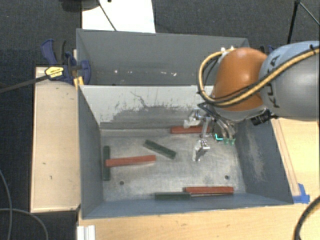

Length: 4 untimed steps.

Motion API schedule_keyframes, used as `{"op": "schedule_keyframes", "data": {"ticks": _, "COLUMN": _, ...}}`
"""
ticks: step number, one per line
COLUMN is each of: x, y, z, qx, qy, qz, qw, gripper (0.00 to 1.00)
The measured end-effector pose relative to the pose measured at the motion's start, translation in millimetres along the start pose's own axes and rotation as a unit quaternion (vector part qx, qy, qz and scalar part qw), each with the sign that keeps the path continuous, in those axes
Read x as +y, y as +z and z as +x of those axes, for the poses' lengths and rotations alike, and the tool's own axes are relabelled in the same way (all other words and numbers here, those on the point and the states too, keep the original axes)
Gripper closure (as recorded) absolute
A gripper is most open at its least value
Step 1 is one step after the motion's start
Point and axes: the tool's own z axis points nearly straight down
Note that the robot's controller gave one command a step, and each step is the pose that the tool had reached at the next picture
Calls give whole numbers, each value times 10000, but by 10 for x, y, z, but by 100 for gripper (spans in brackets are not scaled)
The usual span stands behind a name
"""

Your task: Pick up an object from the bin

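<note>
We locate the tool (200,151) low over bare floor in the right half of the bin (150,59), below the orange wrist cover (240,79). We cannot tell whether the tool is released or clenched. The nearest thing is the rear red bar (184,130), which lies along the foot of the back wall, just behind and to the left of the tool; the wrist hides its right end. The short dark green bar (160,149) lies tilted to the tool's left, near it but apart. Further left, the left red bar (130,160) meets the left dark green bar (106,163). The front red bar (209,189) and front dark green bar (172,196) lie along the front wall.
</note>
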Motion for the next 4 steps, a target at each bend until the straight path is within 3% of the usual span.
{"op": "schedule_keyframes", "data": {"ticks": 1, "x": -1, "y": -46, "z": -19, "qx": -41, "qy": 2, "qz": 0, "qw": 10000, "gripper": 0}}
{"op": "schedule_keyframes", "data": {"ticks": 2, "x": 597, "y": 732, "z": 185, "qx": -58, "qy": -638, "qz": 2, "qw": 9979, "gripper": 100}}
{"op": "schedule_keyframes", "data": {"ticks": 3, "x": 597, "y": 732, "z": 185, "qx": -58, "qy": -636, "qz": 2, "qw": 9980, "gripper": 100}}
{"op": "schedule_keyframes", "data": {"ticks": 4, "x": 601, "y": -714, "z": -59, "qx": -47, "qy": -1202, "qz": 4, "qw": 9927, "gripper": 100}}
